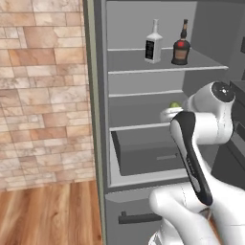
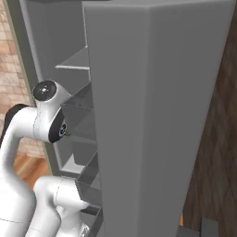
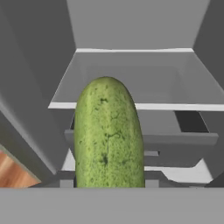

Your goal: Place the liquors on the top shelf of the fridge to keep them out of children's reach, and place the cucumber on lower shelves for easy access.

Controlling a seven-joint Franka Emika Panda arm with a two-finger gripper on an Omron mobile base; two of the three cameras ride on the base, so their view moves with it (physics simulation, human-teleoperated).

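Note:
The fridge (image 1: 98, 119) stands open. On its top shelf (image 1: 167, 70) the liquors stand upright: a clear-white bottle (image 1: 153, 43) and a squat red-brown bottle (image 1: 181, 47) beside it. My gripper (image 3: 108, 183) is shut on the cucumber (image 3: 108, 135), which points away from the hand, over the pale front edge of a lower shelf (image 3: 175, 106). From the left base view the green cucumber tip (image 1: 175, 104) peeks above my white hand, below the top shelf. The fingertips show on both sides of the cucumber.
A boxy grey drawer (image 1: 143, 153) sits under the lower shelves. The open fridge door (image 2: 152, 115) with its narrow trays (image 2: 78, 111) stands close on the right of my arm. A dark bar handle (image 1: 139, 217) is below. Brick wall (image 1: 43, 95) and wood floor (image 1: 48, 215) lie left.

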